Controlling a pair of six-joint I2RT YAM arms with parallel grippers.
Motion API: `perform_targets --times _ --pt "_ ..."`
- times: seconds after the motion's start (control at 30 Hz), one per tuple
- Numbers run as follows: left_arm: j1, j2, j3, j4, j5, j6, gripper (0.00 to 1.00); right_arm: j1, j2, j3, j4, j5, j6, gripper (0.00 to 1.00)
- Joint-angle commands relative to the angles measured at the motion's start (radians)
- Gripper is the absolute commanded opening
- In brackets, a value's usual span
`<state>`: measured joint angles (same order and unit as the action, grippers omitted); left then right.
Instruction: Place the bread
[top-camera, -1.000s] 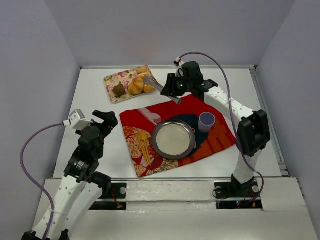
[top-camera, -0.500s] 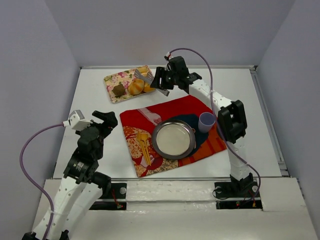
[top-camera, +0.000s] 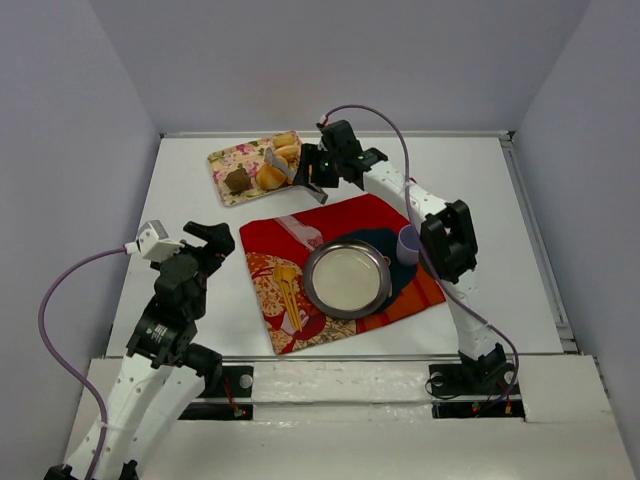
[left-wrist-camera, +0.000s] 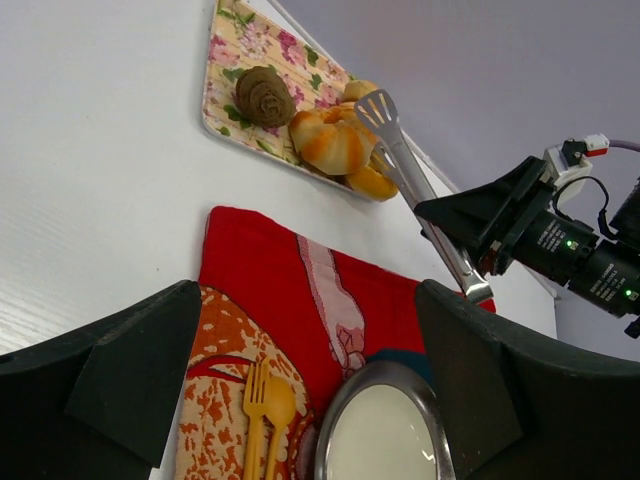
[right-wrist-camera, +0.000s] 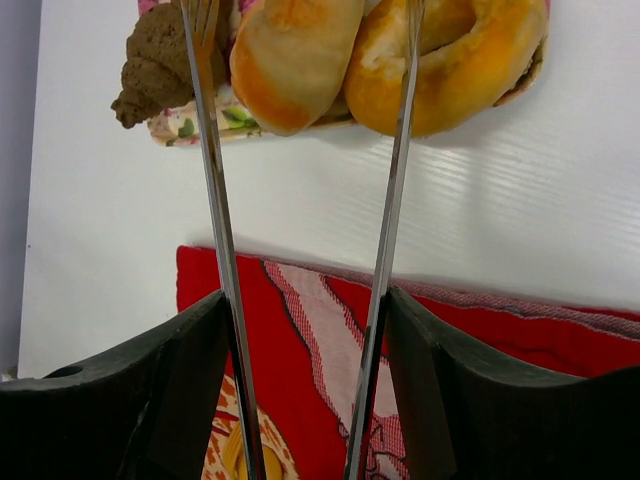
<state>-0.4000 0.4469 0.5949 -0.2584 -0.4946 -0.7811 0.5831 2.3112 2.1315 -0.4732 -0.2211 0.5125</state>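
Several golden bread rolls (top-camera: 272, 172) and a dark brown bun (top-camera: 238, 180) lie on a floral tray (top-camera: 228, 157) at the back left. My right gripper (top-camera: 318, 170) holds metal tongs (top-camera: 290, 168). The tongs' two arms (right-wrist-camera: 215, 220) stand spread, their tips reaching over an oval roll (right-wrist-camera: 295, 55) beside a ring-shaped roll (right-wrist-camera: 465, 60); the brown bun (right-wrist-camera: 155, 60) is to the left. I cannot tell whether the tips touch the bread. My left gripper (top-camera: 205, 238) is open and empty, near the cloth's left edge.
A red patterned cloth (top-camera: 370, 215) carries a round metal plate (top-camera: 312, 262), a lilac cup (top-camera: 413, 241) and a yellow fork and spoon (top-camera: 288, 295). White walls border the table at back and sides.
My right arm has moved a little left and down beside the tray, and the tongs' arms have spread apart over the rolls. The left arm has not moved.
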Motion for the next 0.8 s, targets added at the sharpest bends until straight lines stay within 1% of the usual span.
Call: perform_targets --times 0.0,0.1,0.27,0.4,0.43,0.57,0.63,0.73,0.77 --pt "-0.002 -0.013 -0.018 0.048 -0.03 -0.007 0.99 0.038 -0.015 0.062 -0.012 0.034 -0.011 0.66" --pt "-0.002 -0.014 -0.018 0.048 -0.029 -0.01 0.99 0.06 0.007 0.088 -0.016 0.04 -0.005 0.66" --pt "-0.002 -0.023 -0.02 0.042 -0.029 -0.014 0.99 0.06 0.033 0.119 -0.024 0.04 0.023 0.61" --pt "-0.002 -0.034 -0.021 0.041 -0.032 -0.018 0.99 0.06 0.043 0.136 -0.03 0.043 0.04 0.53" --pt "-0.002 -0.036 -0.021 0.038 -0.032 -0.018 0.99 0.06 0.048 0.139 -0.033 0.049 0.043 0.49" --pt "-0.002 -0.051 -0.023 0.034 -0.035 -0.024 0.99 0.069 0.056 0.153 -0.056 0.074 0.041 0.44" --pt "-0.002 -0.06 -0.026 0.034 -0.035 -0.026 0.99 0.069 0.06 0.157 -0.059 0.06 0.041 0.39" --pt "-0.002 -0.063 -0.026 0.034 -0.036 -0.027 0.99 0.069 0.056 0.157 -0.061 0.061 0.034 0.19" --pt "-0.002 -0.063 -0.026 0.033 -0.036 -0.027 0.99 0.069 0.051 0.159 -0.059 0.066 0.029 0.17"
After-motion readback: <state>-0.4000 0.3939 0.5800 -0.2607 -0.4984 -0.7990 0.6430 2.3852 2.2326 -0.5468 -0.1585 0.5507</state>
